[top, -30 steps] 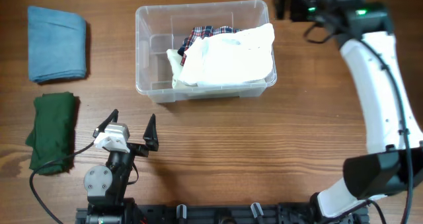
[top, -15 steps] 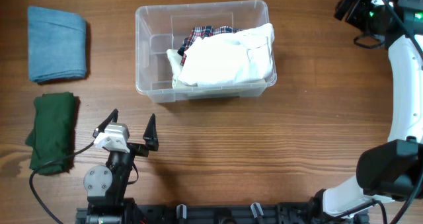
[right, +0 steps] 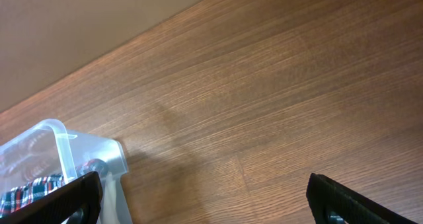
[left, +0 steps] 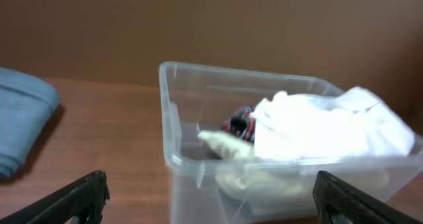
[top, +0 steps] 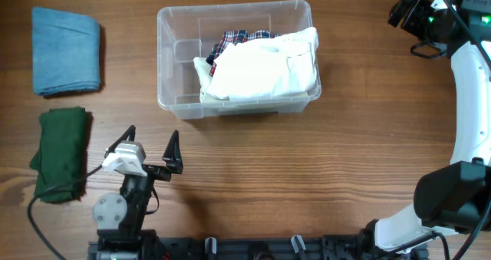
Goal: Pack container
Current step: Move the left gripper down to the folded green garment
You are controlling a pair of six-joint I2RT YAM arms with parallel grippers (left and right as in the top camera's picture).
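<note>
The clear container (top: pixel 230 6) sits at the far middle of the wooden table (top: pixel 307 160), long side facing the arms. A bulky white garment (top: pixel 265 68) fills its right half and bulges up to the rim, and a plaid cloth (top: pixel 234 39) shows beside it toward the back. The container's left part is bare. Well apart to the left lie a folded blue cloth (top: pixel 66 49) and, nearer the arms, a folded green cloth (top: pixel 61 153). The left gripper (top: pixel 153 133) hovers in front of the container, jaws spread wide and holding nothing. The right gripper (right: pixel 203 178) is off past the container's right end, jaws also wide, with nothing between them.
</note>
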